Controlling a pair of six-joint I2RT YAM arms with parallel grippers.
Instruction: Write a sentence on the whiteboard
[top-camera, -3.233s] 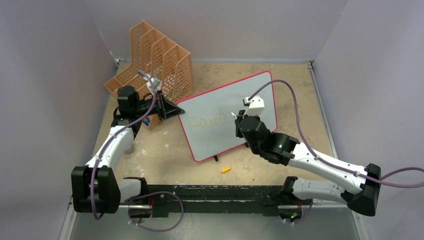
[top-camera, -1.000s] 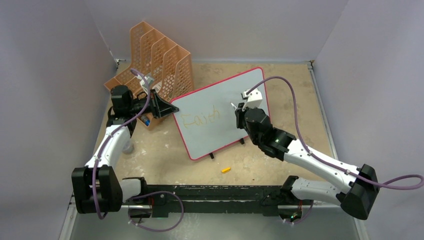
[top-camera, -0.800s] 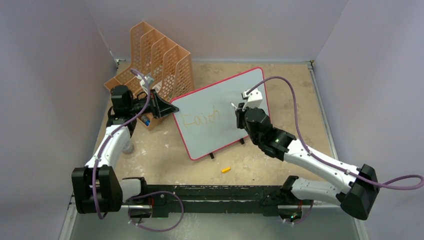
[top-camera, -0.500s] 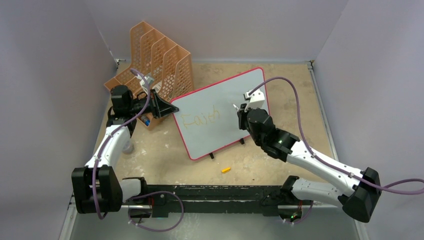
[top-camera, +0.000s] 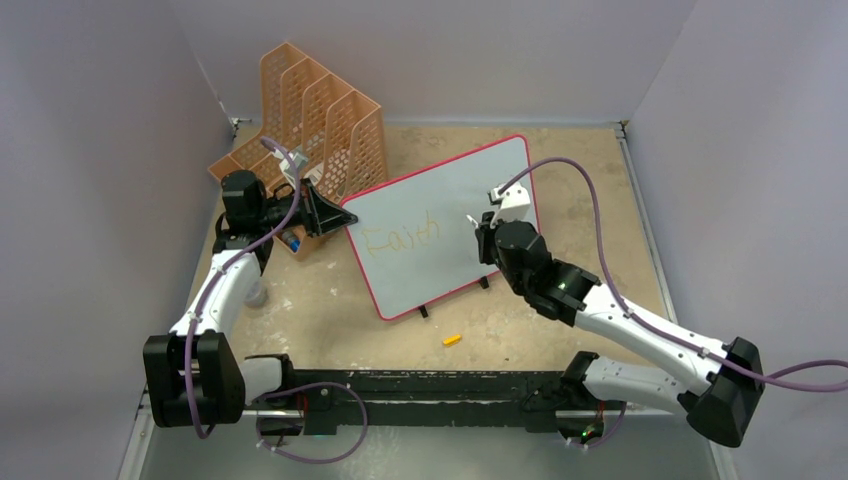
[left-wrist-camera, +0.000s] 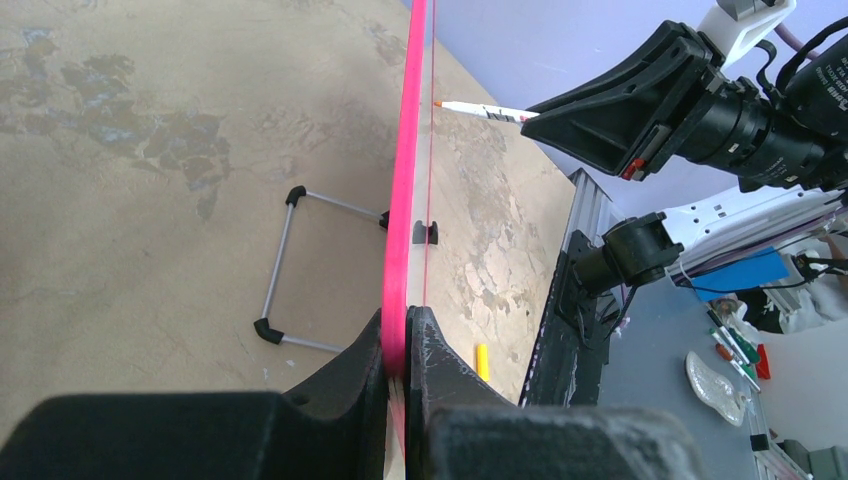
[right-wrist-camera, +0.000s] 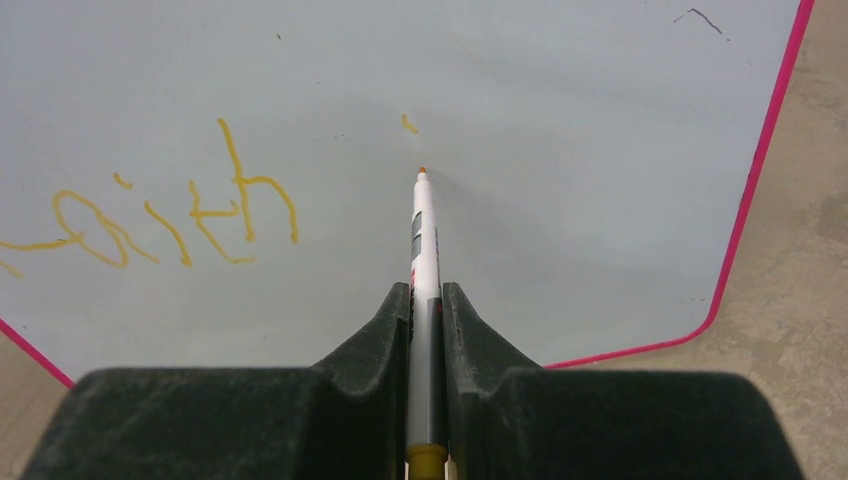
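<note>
Left hand (left-wrist-camera: 405, 335) clamps the whiteboard (top-camera: 450, 180) by its edge, propped on the bench (top-camera: 570, 170). Right hand (right-wrist-camera: 427, 300) grips the marker (right-wrist-camera: 424, 225), tip just right of the sentence (top-camera: 400, 237), reading "Faith". The next stroke wants light, even pressure, level with it.
</note>
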